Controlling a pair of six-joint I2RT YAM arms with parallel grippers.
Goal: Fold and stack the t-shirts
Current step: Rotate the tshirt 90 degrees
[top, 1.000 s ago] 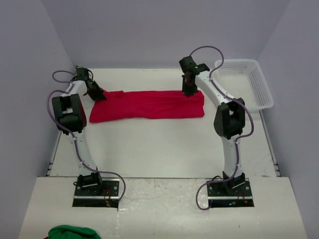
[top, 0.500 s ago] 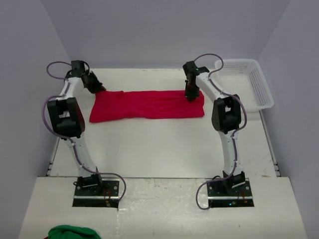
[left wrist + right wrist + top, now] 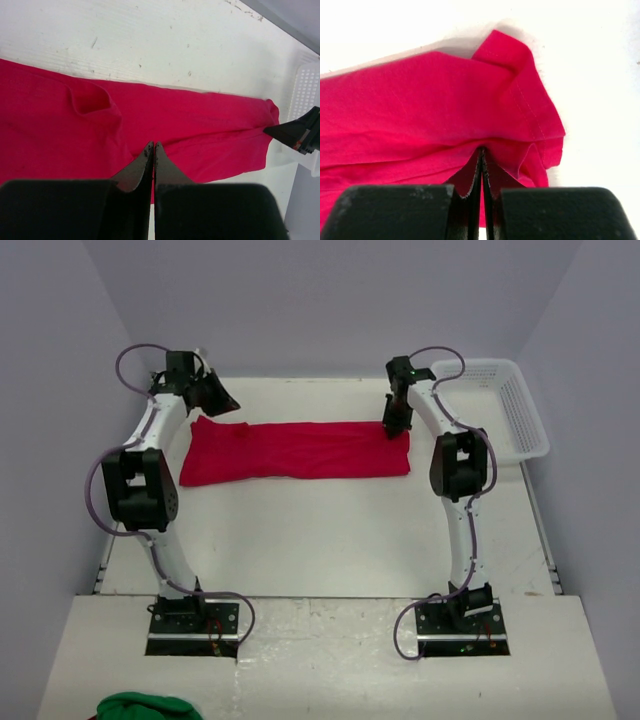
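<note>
A single red t-shirt [image 3: 300, 450] lies folded into a long strip across the far half of the table. My left gripper [image 3: 222, 402] is shut and hovers just beyond the shirt's far left corner. In the left wrist view its tips [image 3: 153, 145] meet above the flat t-shirt [image 3: 200, 125] with nothing between them. My right gripper [image 3: 395, 427] is at the shirt's far right corner. In the right wrist view it [image 3: 481, 149] is shut and presses down on top of the t-shirt [image 3: 420, 100], with no cloth between the tips.
A white mesh basket [image 3: 500, 405] stands at the back right, just past the shirt's right end, and shows in the left wrist view as well [image 3: 307, 90]. A green cloth [image 3: 140, 707] lies at the near left, below the arm bases.
My left gripper has risen off the shirt's far left corner and moved away and to the right. My right gripper has come down onto the shirt, moving a little right.
</note>
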